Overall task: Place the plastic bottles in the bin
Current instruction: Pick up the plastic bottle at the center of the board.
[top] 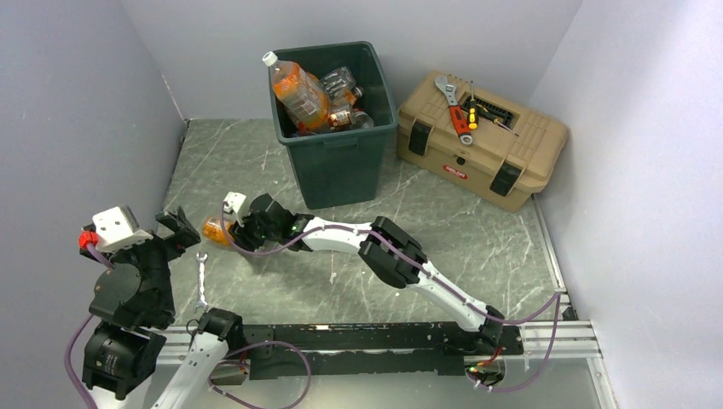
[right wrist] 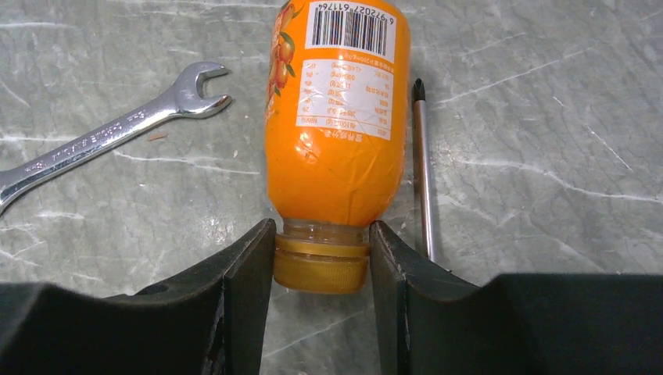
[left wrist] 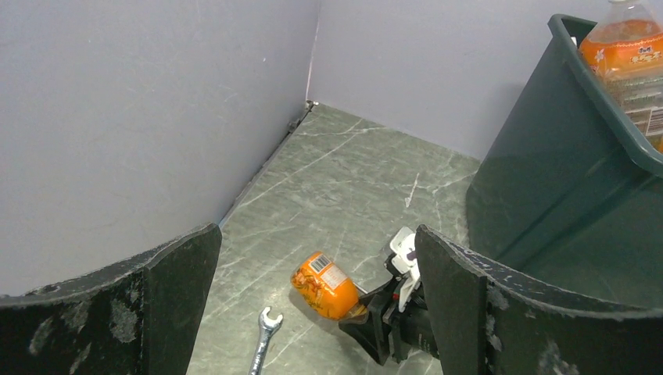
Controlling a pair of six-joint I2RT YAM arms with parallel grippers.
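Observation:
A small orange plastic bottle [right wrist: 336, 133] with a barcode label lies on the marble tabletop, its amber cap [right wrist: 320, 266] toward my right gripper [right wrist: 322, 228]. The gripper's two black fingers press on the cap's neck from both sides. The same bottle [top: 213, 230] lies left of the bin [top: 341, 162], and it also shows in the left wrist view [left wrist: 324, 285]. The dark green bin holds several bottles [top: 300, 94], one large and orange. My left gripper [left wrist: 317, 234] hangs open and empty near the bottle, toward the left wall.
A silver wrench [right wrist: 109, 137] lies in front of the bottle, and a thin metal shaft [right wrist: 422, 172] lies along its back side. A tan toolbox [top: 482, 141] with tools on its lid stands right of the bin. Grey walls enclose the table.

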